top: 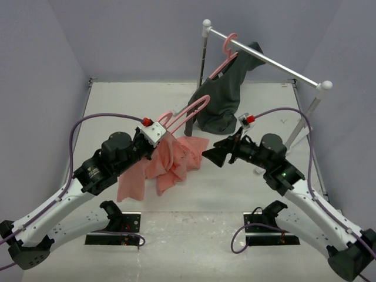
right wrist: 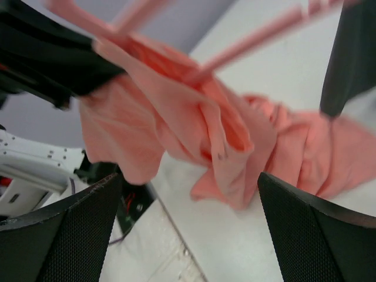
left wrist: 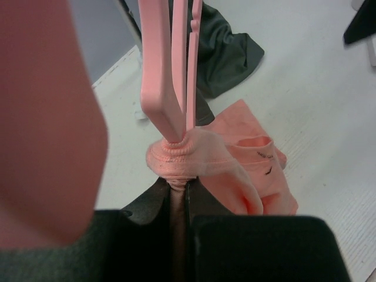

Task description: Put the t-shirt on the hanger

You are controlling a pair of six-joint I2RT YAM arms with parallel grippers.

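**Collar bunched at the grip, right gripper open for a fresh hold**

The left gripper [top: 157, 130] is clamped tight on one end of the hanger [top: 191, 108]. It holds it off the table [top: 235, 194], with the long pink bars pointing away toward the rack post [top: 197, 76].

In the left wrist view, the neckband [left wrist: 182, 157] is gathered in a tight ring around the hanger, just above the closed jaws. The rest of the t-shirt [top: 173, 164] hangs down from there in a crumpled heap, its lower folds resting on the table beneath the left arm.

The right gripper [top: 210, 158] faces that heap with its fingers spread wide and nothing between them. It sits just beside the cloth, not on it.

The step in hand looks like a re-grasp, taking cloth and drawing it along the hanger so a sloping shoulder slides inside the shirt. To do it well:

- Pick the fold nearest the neckband, not the loose hem low on the table. A low grip would only stretch the fabric.
- Close on cloth alone. The pink bars cross right above the folds in the right wrist view, and pinching one would lock the two arms against each other.
- Pull along the line of the bar, not down across it, while the left holds firm.
- Watch the far end. The dark grey garment [top: 223, 100] hangs near the hanger's tip and could snag.
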